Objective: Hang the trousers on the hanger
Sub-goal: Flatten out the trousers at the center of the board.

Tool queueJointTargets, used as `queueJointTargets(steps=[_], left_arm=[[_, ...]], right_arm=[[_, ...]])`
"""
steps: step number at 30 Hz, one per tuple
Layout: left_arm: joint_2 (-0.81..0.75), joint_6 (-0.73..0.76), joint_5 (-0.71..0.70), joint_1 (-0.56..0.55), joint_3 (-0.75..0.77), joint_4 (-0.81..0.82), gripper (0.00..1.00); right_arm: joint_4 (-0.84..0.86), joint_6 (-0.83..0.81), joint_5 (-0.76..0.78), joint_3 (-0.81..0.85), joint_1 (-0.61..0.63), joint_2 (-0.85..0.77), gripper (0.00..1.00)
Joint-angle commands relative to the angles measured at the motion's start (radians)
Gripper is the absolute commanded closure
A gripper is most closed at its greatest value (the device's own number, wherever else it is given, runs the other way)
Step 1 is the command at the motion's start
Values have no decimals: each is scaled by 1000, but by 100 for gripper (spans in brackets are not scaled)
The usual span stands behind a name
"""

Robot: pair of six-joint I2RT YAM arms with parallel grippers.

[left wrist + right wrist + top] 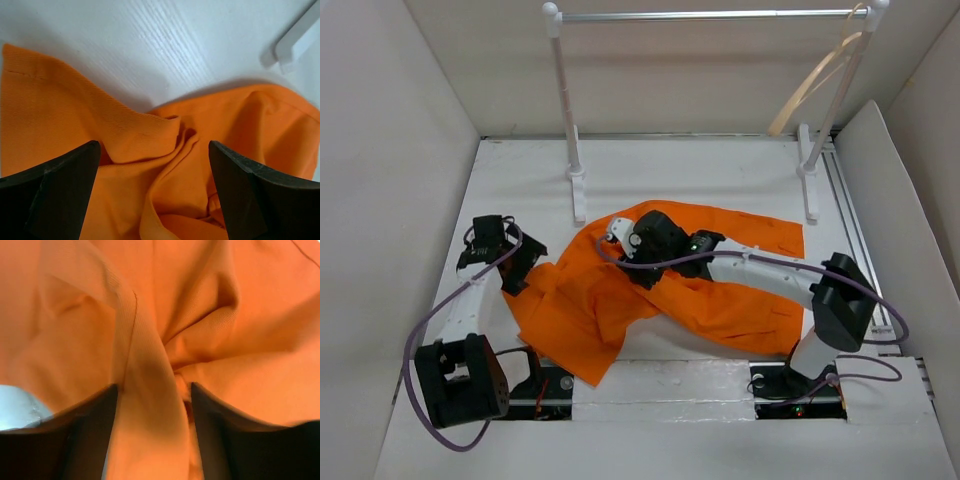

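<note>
The orange trousers [582, 318] lie crumpled on the white table, spread from centre left to right. My left gripper [516, 264] is at their left edge, low over the cloth. In the left wrist view it [154, 150] is wide open, with bunched folds of the trousers [75, 115] between the fingers. My right gripper [632, 268] is above the middle of the trousers. In the right wrist view it [155, 390] is half open and closing on a raised fold of the trousers [225, 290]. The beige hanger [815, 85] hangs from the right end of the rack bar, far from both grippers.
The white-posted rack with its silver bar [710, 15] stands at the back, its feet [577, 190] just behind the trousers. One rack foot shows in the left wrist view [295, 42]. White walls enclose the table on three sides.
</note>
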Motion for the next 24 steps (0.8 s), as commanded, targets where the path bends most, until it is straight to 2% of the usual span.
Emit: queueJointTargets(steps=[1, 2, 3, 4, 8, 9, 10, 11, 12, 13, 14, 15, 16, 17, 20, 22, 24], left_arm=[[11, 11, 76, 3, -51, 32, 15], [11, 5, 88, 3, -71, 45, 16], [3, 4, 92, 3, -89, 74, 18], [0, 3, 89, 3, -121, 83, 20], [3, 3, 82, 3, -165, 118, 30], [11, 6, 73, 3, -177, 146, 38], [18, 0, 66, 3, -180, 158, 40], [65, -3, 50, 3, -165, 195, 56], [66, -3, 49, 3, -165, 195, 56], [83, -11, 43, 3, -157, 209, 65], [121, -11, 33, 3, -148, 235, 87], [139, -11, 28, 3, -116, 243, 97], [161, -11, 17, 3, -90, 243, 100], [199, -9, -6, 3, -70, 241, 100], [253, 17, -71, 3, 41, 218, 100], [271, 32, -133, 3, 123, 204, 100], [305, 60, -210, 3, 209, 174, 100]], right_arm=[[6, -29, 72, 13, 21, 39, 50], [3, -9, 72, 9, 33, 44, 66], [-2, -6, 66, 3, 33, 36, 95], [-5, -7, 60, -20, 48, 20, 100], [-70, -21, 28, -120, 146, -138, 100], [-93, -18, -4, -141, 194, -204, 100], [-136, -12, -30, -166, 217, -232, 100], [-164, 25, -140, -262, 258, -294, 100], [-164, 25, -141, -263, 277, -295, 100], [-172, 39, -175, -299, 298, -306, 100], [-178, 68, -214, -360, 320, -313, 100], [-187, 80, -216, -384, 343, -321, 100], [-190, 103, -212, -407, 373, -321, 97], [-192, 112, -200, -433, 374, -321, 76], [-236, 114, -143, -415, 374, -324, 42], [-308, 113, -79, -337, 374, -338, 37], [-353, 103, -17, -292, 325, -359, 37]])
